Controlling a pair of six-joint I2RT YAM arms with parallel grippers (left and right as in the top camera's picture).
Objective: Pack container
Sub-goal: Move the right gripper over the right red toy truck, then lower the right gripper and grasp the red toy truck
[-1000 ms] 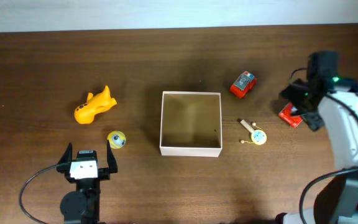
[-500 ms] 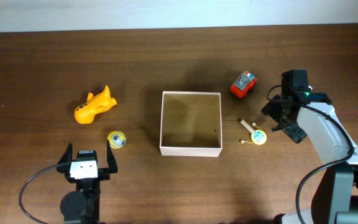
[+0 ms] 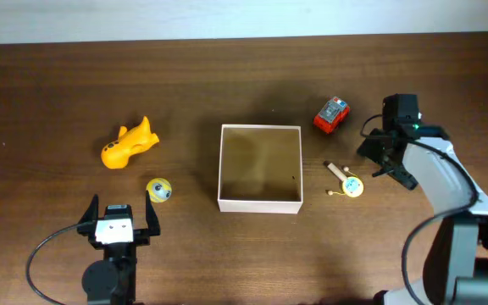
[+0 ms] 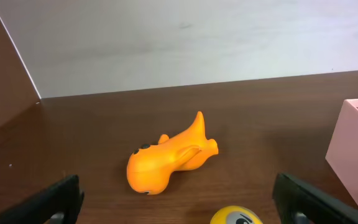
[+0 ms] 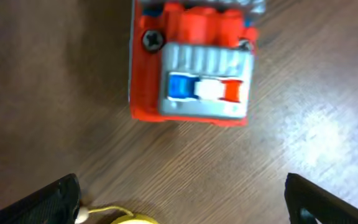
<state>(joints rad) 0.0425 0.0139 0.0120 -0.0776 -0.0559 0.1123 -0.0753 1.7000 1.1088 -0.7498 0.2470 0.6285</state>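
Observation:
The container (image 3: 259, 200), a square white-walled box with a tan inside, stands mid-table with nothing in it; its wall shows in the left wrist view (image 4: 356, 146). My left gripper (image 3: 117, 222) (image 4: 182, 208) is open and empty. It is near a yellow ball (image 3: 158, 190) (image 4: 238, 216) and an orange animal toy (image 3: 128, 142) (image 4: 169, 160). My right gripper (image 3: 382, 159) (image 5: 182, 205) is open and empty over a red object. It is right of a red toy car (image 3: 331, 115) (image 5: 191, 68) and a yellow round toy on a stick (image 3: 348, 183) (image 5: 126, 219).
A pale wall runs along the table's far edge (image 4: 179, 43). The right arm (image 3: 447, 182) reaches in from the lower right.
My right gripper has moved left, from the table's right side to beside the red car and yellow stick toy. A red object seen under it a second ago now shows in the right wrist view. The left arm is still.

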